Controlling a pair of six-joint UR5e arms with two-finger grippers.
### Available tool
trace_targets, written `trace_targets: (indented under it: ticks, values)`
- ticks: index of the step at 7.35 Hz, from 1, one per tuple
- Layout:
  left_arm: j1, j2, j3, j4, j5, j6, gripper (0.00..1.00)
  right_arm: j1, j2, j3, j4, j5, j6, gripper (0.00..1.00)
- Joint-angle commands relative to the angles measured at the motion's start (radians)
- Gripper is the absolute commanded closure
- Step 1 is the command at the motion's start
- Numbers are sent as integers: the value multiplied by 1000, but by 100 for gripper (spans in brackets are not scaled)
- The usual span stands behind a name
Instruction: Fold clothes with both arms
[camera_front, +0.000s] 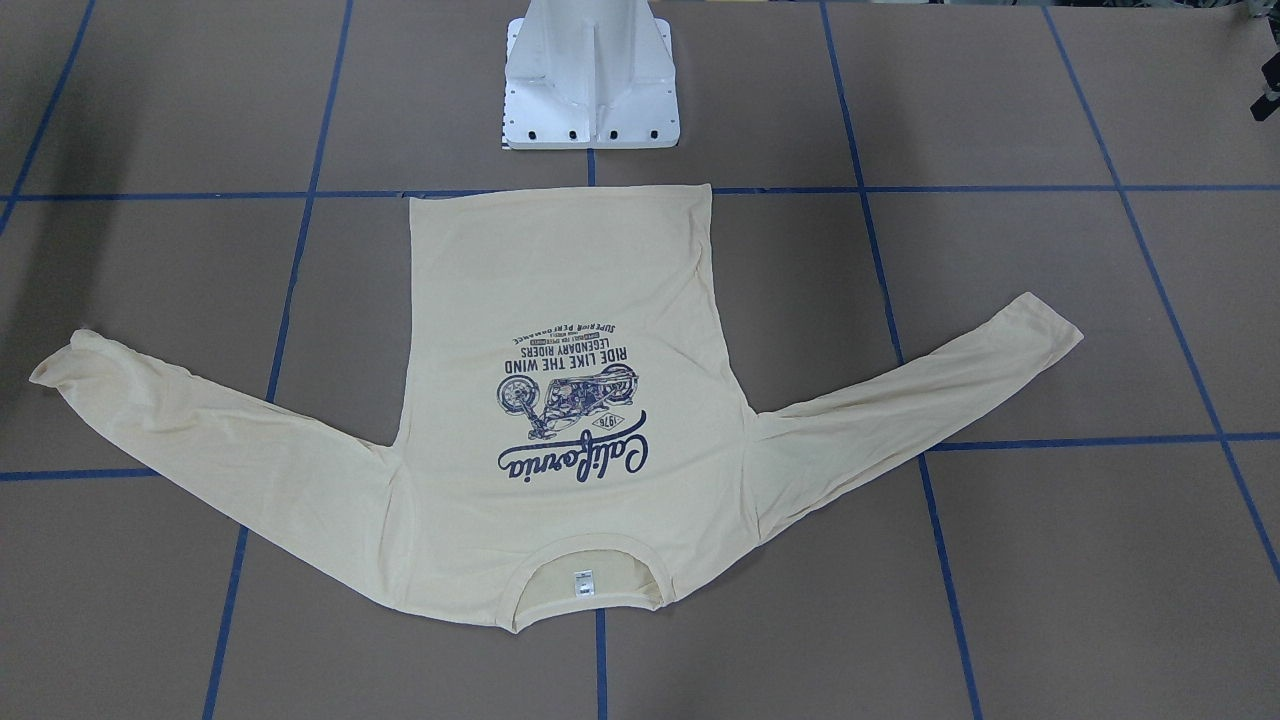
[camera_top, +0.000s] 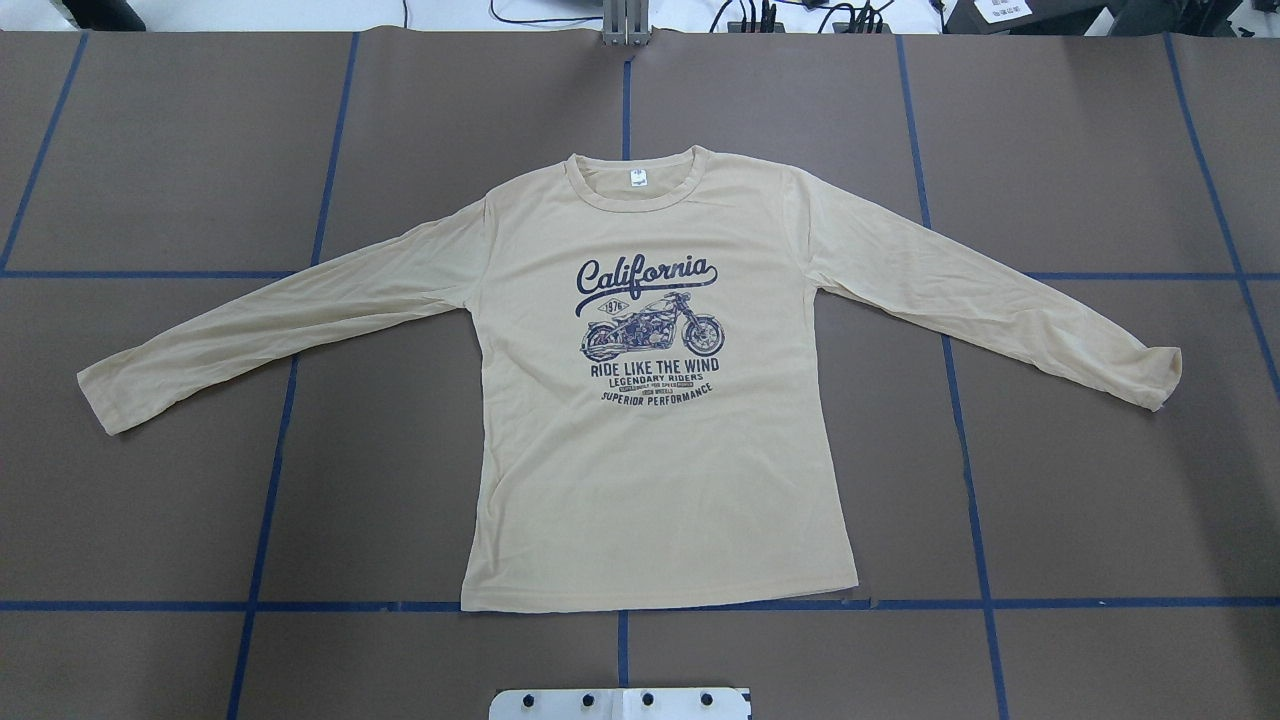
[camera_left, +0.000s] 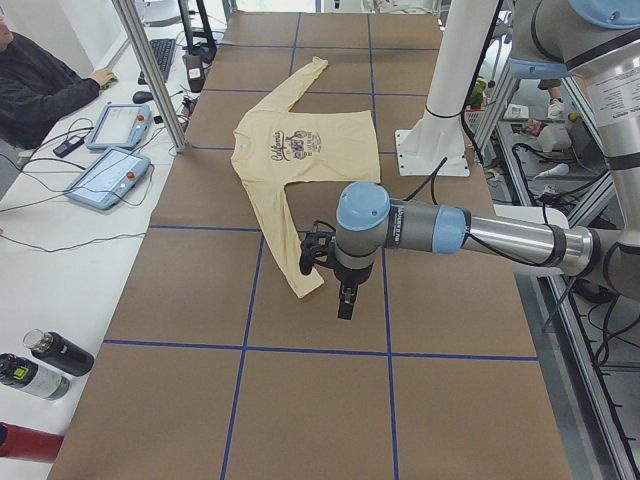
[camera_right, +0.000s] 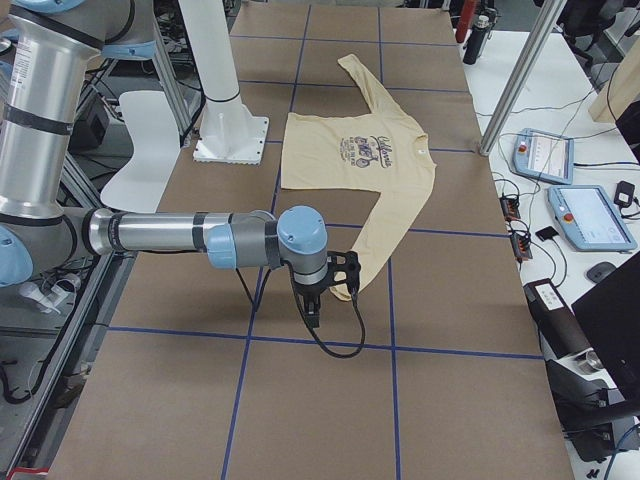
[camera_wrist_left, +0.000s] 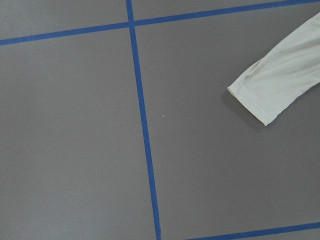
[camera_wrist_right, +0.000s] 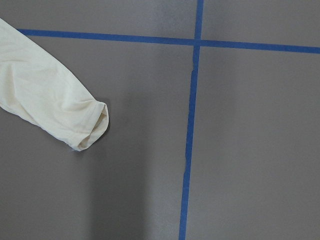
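Note:
The clothes are one cream-yellow long-sleeved T-shirt (camera_top: 650, 470), lying flat and print-up in the middle of the table, both sleeves spread outward; it also shows as the T-shirt (camera_front: 560, 270). Its collar points away from the robot. My left gripper (camera_left: 345, 305) hangs above the table just beyond the left cuff (camera_wrist_left: 265, 90); whether it is open or shut I cannot tell. My right gripper (camera_right: 312, 315) hangs likewise by the right cuff (camera_wrist_right: 75, 120), and I cannot tell its state either. Neither wrist view shows fingers.
Blue tape lines (camera_top: 270, 500) grid the brown table cover. The white pedestal base (camera_front: 590, 80) stands at the robot's edge beside the hem. A person (camera_left: 40, 85) sits at a side desk with tablets (camera_left: 108, 178). Bottles (camera_left: 55, 352) lie near it.

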Motion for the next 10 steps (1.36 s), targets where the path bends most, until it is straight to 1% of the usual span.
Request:
trace_targets:
  ticks: [1,3,4,5,6,7,8,9,10]
  values:
    - [0,0,-8,0,0,0,0,0,0,0,0,0,0,0]
    - [0,0,-49,-2,0,0,0,-2,3,1,1,0,0,0]
    - [2,-20,-57,2,-3,-11,0,-2,3,1,1,12,2,0]
    - [2,-40,-71,-1,-14,-11,0,-9,5,1,7,12,49,0]
    - [5,-110,-56,-18,-12,-14,0,-52,5,0,64,14,137,0]
    - [5,-203,-7,-26,-9,-15,0,-113,5,-15,149,14,247,0]
    - [5,-240,1,-23,-5,-17,0,-151,6,-73,269,12,308,0]
    - [5,-248,6,-23,-6,-18,0,-187,26,-150,400,9,386,0]
    - [5,-252,15,-25,-15,-15,0,-242,73,-231,519,-1,470,0]
